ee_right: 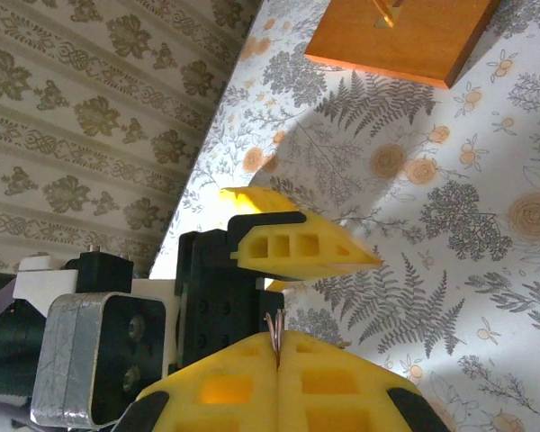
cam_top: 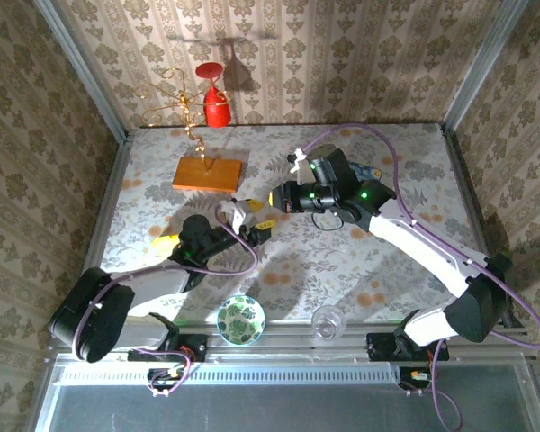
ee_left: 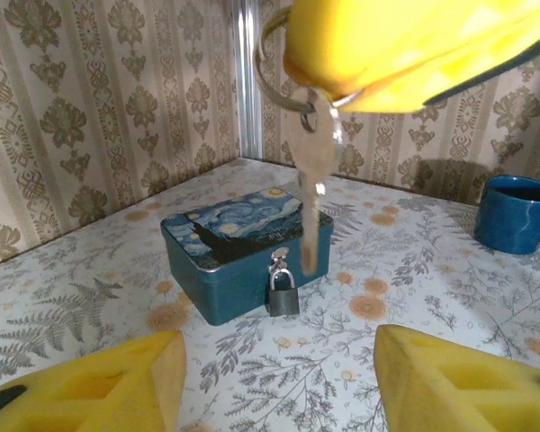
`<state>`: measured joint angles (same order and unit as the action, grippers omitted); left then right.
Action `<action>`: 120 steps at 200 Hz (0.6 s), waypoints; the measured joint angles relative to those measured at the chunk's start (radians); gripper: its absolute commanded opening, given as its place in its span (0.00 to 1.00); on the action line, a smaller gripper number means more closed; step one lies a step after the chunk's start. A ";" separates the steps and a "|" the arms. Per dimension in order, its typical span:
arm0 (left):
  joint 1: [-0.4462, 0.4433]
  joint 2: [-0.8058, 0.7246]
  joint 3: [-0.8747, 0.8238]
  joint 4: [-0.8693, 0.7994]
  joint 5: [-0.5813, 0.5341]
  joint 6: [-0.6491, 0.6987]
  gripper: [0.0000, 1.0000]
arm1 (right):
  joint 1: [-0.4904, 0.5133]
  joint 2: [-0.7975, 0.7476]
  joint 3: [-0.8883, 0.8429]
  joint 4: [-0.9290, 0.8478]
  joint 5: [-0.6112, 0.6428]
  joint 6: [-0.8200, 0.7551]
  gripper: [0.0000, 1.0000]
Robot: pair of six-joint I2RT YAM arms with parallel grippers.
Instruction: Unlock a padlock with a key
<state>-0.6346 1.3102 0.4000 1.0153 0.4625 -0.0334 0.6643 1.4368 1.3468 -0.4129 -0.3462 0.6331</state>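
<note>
Overhead, both arms meet near the middle of the floral table [cam_top: 342, 261], the left tool [cam_top: 256, 229] facing the right tool [ee_right: 277, 346] at close range. The right tool's yellow fingers are pressed together, pinching the ring of the key [ee_left: 311, 171], which dangles blade-down from them. Seen from the left wrist, the left tool's two fingers stand spread at the bottom corners with nothing between them. Beyond, the padlock [ee_left: 283, 292] hangs shut on the front of a blue painted tin [ee_left: 225, 243] resting on the table; in that view the key's tip sits at 2 o'clock of the padlock, much nearer the lens than the tin. A blue mug [ee_left: 517, 214] stands at 3 o'clock of the tin, well apart. From above, a wooden board [cam_top: 207, 173] lies at 10 o'clock of the tools, while a patterned bowl [cam_top: 241, 319] and a clear glass [cam_top: 325, 322] sit at 6 o'clock along the near edge
</note>
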 measured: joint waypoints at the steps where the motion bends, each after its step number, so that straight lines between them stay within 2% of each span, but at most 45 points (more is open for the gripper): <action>1: 0.000 0.002 0.001 0.003 0.000 0.000 0.54 | 0.000 0.000 0.000 0.000 0.000 0.000 0.00; 101: -0.008 0.056 0.049 0.078 0.000 -0.019 0.49 | 0.000 -0.010 -0.015 0.022 -0.006 0.001 0.00; 120: -0.011 0.056 0.055 0.078 0.000 -0.020 0.43 | 0.000 -0.010 -0.015 0.022 -0.006 0.001 0.00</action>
<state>-0.6453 1.3666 0.4545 1.0935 0.4629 -0.0536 0.6643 1.4265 1.3315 -0.3908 -0.3523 0.6342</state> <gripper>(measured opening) 0.464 0.047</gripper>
